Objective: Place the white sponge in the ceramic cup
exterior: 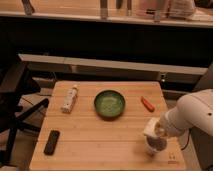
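The white sponge [150, 127] is an off-white block held at the tip of my arm, near the table's front right corner. My gripper [154, 136] is part open and holds it just above the ceramic cup [151, 147]. The cup is a small pale round shape on the wooden table [100, 135], mostly hidden under the gripper and the sponge. My white arm [192, 117] reaches in from the right edge.
A wide green bowl [109, 103] stands mid-table. A whitish bottle-shaped object [69, 98] lies at the left, a small orange-red object [147, 104] at the right, and a black remote [51, 142] at the front left. A dark chair [15, 117] stands left of the table.
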Robot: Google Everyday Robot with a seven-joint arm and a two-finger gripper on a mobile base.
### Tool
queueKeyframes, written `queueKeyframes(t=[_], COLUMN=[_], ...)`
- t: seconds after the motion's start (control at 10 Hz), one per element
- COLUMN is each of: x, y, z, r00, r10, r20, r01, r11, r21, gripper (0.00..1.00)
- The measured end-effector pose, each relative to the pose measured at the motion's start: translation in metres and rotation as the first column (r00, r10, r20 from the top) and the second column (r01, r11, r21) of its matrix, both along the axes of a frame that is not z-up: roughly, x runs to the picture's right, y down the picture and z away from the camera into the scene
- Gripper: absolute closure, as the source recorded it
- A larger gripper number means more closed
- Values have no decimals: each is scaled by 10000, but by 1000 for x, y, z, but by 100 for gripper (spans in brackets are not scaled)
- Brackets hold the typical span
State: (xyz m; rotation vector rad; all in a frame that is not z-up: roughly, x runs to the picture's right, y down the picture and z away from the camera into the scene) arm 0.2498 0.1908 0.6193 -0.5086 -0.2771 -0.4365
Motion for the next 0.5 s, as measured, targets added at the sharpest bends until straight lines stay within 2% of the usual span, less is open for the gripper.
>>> queueKeyframes(t=[0.2,0.4,0.5], x=[1,3,4], y=[0,-1,-1], z=[0,0,0], r00=[10000,10000,10000], r10=[30,57,68], r20=[-17,-9,-7], r01=[-30,-57,-68], r11=[10000,10000,10000], r21=[10,22,26], gripper=[65,55,44])
